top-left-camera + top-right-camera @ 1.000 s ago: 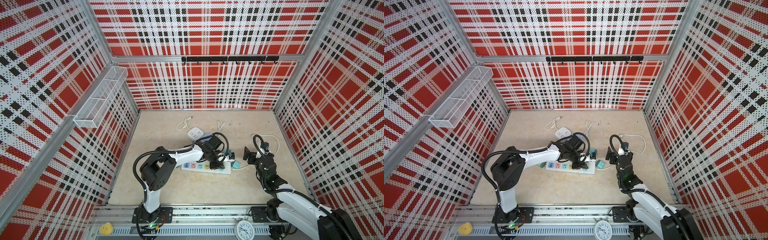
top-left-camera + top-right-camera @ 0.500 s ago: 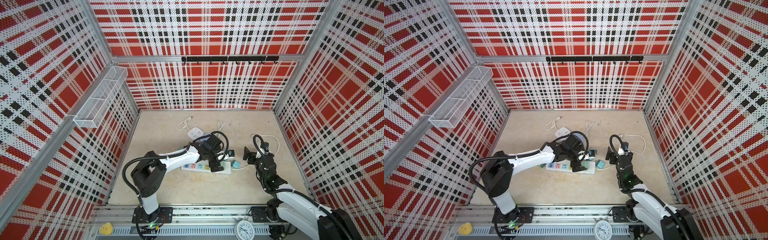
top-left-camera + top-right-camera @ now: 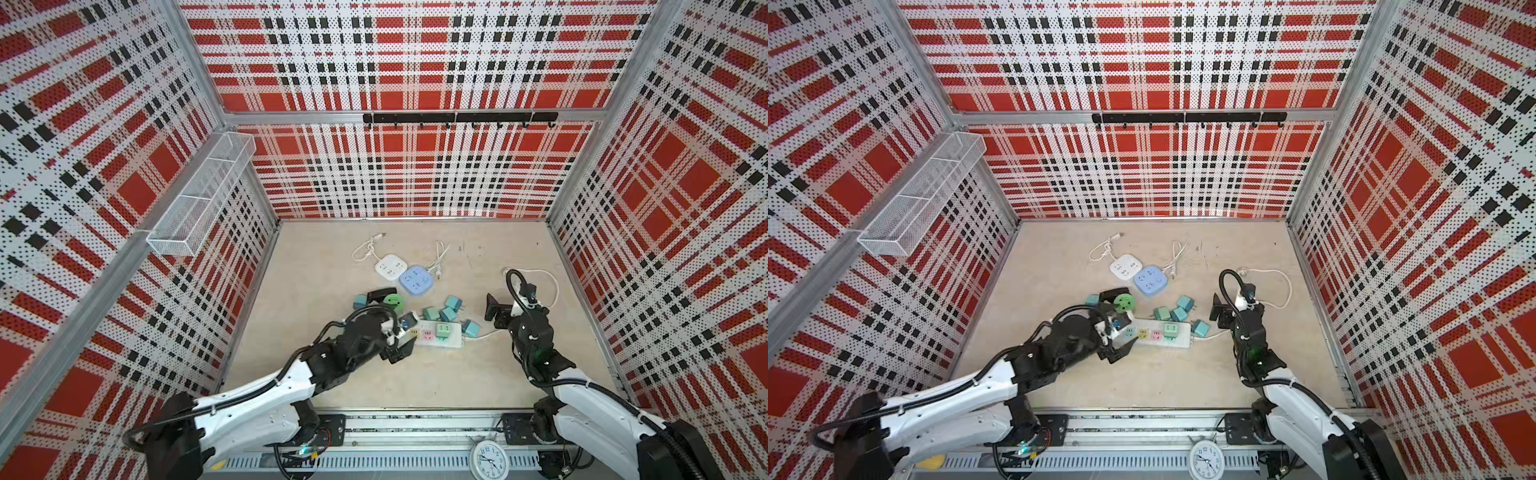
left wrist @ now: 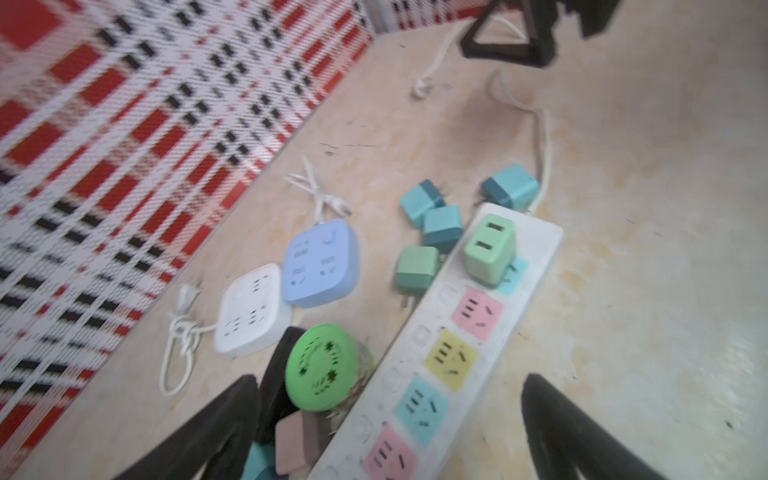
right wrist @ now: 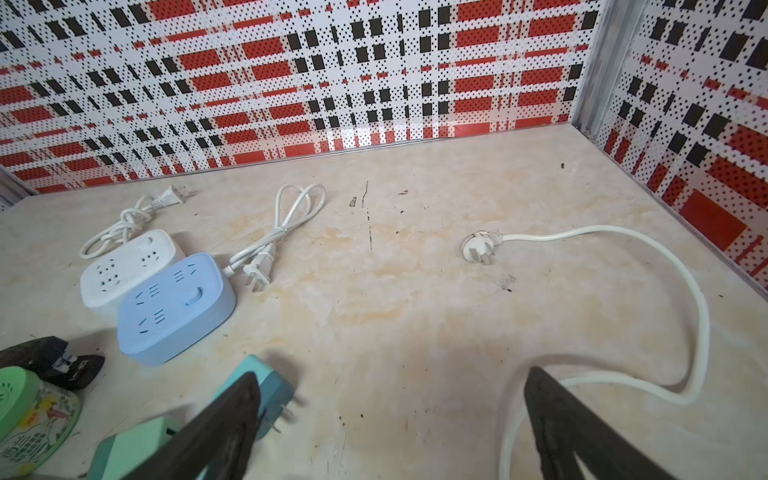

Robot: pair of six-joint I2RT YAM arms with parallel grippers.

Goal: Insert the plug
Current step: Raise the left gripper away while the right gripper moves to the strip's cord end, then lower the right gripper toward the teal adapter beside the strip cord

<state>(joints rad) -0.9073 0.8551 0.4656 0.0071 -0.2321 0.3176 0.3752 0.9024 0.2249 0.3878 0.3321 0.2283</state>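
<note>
A white power strip (image 3: 454,341) (image 4: 536,245) with coloured sockets lies mid-table. A light green plug (image 3: 442,330) (image 3: 1169,330) (image 4: 488,249) stands seated in the socket near the strip's cord end. My left gripper (image 3: 404,347) (image 3: 1121,345) (image 4: 390,436) is open and holds nothing, its black fingers (image 4: 224,424) straddling the strip's other end. My right gripper (image 3: 496,311) (image 5: 390,428) hangs open and empty to the right of the strip, a loose teal plug (image 5: 270,390) beside one finger.
Several loose teal and green plugs (image 3: 448,312) lie behind the strip. A blue square socket block (image 3: 417,280), a white one (image 3: 390,266), a green round tin (image 3: 392,300) and a black item (image 3: 380,295) lie nearby. The strip's white cord (image 5: 702,316) loops right.
My left gripper has opened, let go of the green plug and drawn back along the strip toward its left end. The plug stays in its socket. The right arm has not moved.
</note>
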